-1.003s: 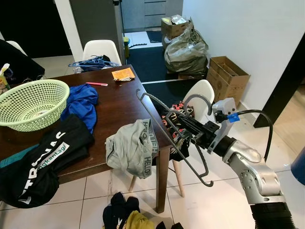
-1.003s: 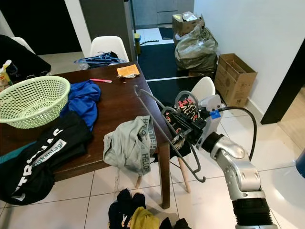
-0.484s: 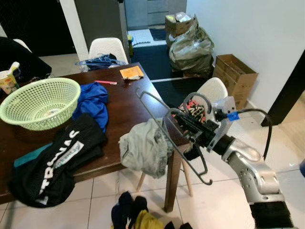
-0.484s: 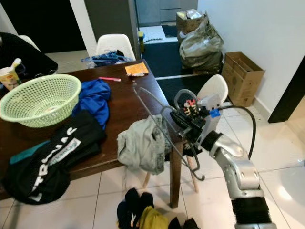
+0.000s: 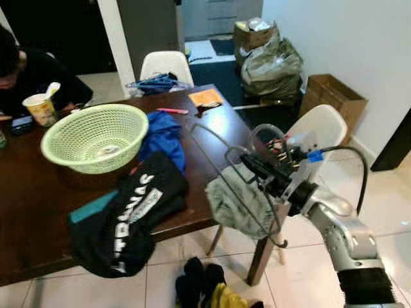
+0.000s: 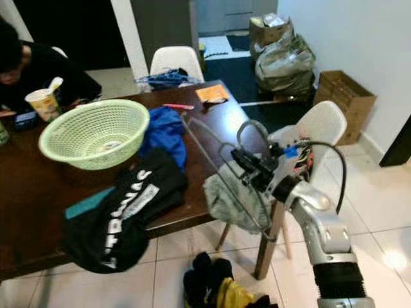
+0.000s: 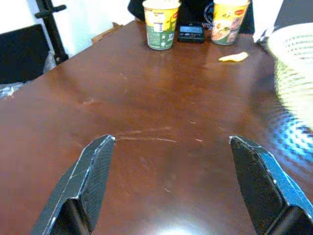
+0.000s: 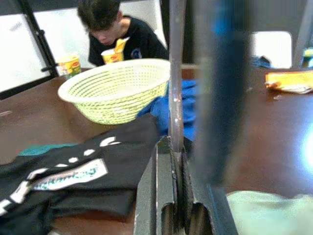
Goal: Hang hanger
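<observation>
I have the grey wire hanger [image 5: 241, 179] in my right gripper [image 5: 257, 172], held out in the air over the near corner of the dark wooden table [image 5: 26, 192], above a grey garment [image 5: 239, 204] that droops off the edge. The hanger looks light and stiff but thin and springy, and I judge it likely to swing or twist about a single pinch point, so holding it near the neck below the hook seems right. In the right wrist view the fingers [image 8: 164, 196] are closed tight on a thin bar of the hanger [image 8: 176, 73], with almost no gap between them. My left gripper [image 7: 171, 181] hovers over bare table with its fingers [image 7: 93, 171] spread wide, holding nothing.
</observation>
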Available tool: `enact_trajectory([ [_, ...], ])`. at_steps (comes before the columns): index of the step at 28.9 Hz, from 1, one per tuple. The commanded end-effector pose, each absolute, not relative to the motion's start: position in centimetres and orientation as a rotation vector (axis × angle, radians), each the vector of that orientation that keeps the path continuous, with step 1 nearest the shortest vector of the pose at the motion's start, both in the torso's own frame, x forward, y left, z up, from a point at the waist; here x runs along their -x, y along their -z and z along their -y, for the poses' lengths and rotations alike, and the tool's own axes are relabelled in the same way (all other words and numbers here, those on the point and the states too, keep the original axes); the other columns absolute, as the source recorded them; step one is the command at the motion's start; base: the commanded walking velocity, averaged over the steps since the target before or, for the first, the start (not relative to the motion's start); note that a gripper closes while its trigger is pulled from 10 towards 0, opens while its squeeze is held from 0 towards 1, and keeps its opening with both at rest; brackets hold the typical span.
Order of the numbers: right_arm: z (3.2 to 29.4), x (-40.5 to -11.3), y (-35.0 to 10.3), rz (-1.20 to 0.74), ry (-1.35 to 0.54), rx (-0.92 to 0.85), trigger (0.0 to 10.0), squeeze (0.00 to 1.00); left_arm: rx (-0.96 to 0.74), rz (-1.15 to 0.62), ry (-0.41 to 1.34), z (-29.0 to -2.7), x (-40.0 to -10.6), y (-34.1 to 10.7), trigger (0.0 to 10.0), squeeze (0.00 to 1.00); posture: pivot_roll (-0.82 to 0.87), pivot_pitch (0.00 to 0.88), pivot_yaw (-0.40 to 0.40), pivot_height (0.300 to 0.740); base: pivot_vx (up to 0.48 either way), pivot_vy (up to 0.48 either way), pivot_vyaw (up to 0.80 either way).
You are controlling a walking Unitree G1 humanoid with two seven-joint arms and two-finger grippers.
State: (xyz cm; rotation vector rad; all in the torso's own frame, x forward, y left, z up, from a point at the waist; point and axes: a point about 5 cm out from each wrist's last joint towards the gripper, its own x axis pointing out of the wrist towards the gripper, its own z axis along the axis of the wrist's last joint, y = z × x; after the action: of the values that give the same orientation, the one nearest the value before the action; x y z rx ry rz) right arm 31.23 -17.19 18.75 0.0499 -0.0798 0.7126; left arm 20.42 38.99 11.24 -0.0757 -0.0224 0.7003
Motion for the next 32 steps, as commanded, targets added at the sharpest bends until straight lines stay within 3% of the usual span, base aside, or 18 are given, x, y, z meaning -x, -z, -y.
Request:
enact_trajectory([
  [1, 16.9, -31.2, -18.9, 0.086, -0.729, -0.053, 10.0, 0.00, 0.088, -0.007, -0.676, -38.0, -20.7, -10.6, 10.0, 0.00, 0.02, 0.024, 0.037, 0.740, 0.000, -0.277, 0.00],
  [5, 16.6, -31.0, -18.7, 0.086, -0.733, -0.053, 10.0, 0.00, 0.138, -0.056, -0.560, -34.5, -21.8, -9.3, 10.0, 0.00, 0.02, 0.028, 0.034, 0.740, 0.000, -0.469, 0.00],
  [9, 16.5, -31.0, -18.7, 0.086, -0.735, -0.053, 10.0, 0.00, 0.157, -0.059, -0.527, -33.5, -22.1, -9.0, 10.0, 0.00, 0.02, 0.028, 0.034, 0.740, 0.000, -0.463, 0.00],
  [10, 16.2, -30.8, -18.5, 0.086, -0.740, -0.054, 10.0, 0.00, 0.234, -0.066, -0.454, -31.2, -22.6, -8.3, 10.0, 0.00, 0.02, 0.029, 0.030, 0.740, 0.000, 0.000, 0.00],
  [17, 15.8, -30.8, -18.5, 0.086, -0.746, -0.055, 10.0, 0.00, 0.303, -0.067, -0.338, -28.3, -23.3, -8.0, 10.0, 0.00, 0.02, 0.029, 0.027, 0.740, 0.000, 0.000, 0.00],
  [19, 15.5, -30.8, -18.4, 0.086, -0.755, -0.056, 10.0, 0.00, 0.348, -0.060, -0.243, -26.0, -23.7, -7.9, 10.0, 0.00, 0.02, 0.028, 0.026, 0.740, 0.000, 0.000, 0.00],
  [27, 15.5, -30.7, -18.4, 0.081, -0.769, -0.051, 10.0, 0.00, 0.413, -0.092, -0.132, -22.6, -23.2, -7.5, 10.0, 0.00, 0.02, 0.028, 0.026, 0.740, 0.000, 0.000, 0.00],
  [32, 15.8, -30.9, -18.6, 0.080, -0.766, -0.044, 10.0, 0.00, 0.392, -0.121, -0.139, -22.0, -22.0, -7.3, 10.0, 0.00, 0.02, 0.031, 0.025, 0.740, 0.000, 0.000, 0.00],
])
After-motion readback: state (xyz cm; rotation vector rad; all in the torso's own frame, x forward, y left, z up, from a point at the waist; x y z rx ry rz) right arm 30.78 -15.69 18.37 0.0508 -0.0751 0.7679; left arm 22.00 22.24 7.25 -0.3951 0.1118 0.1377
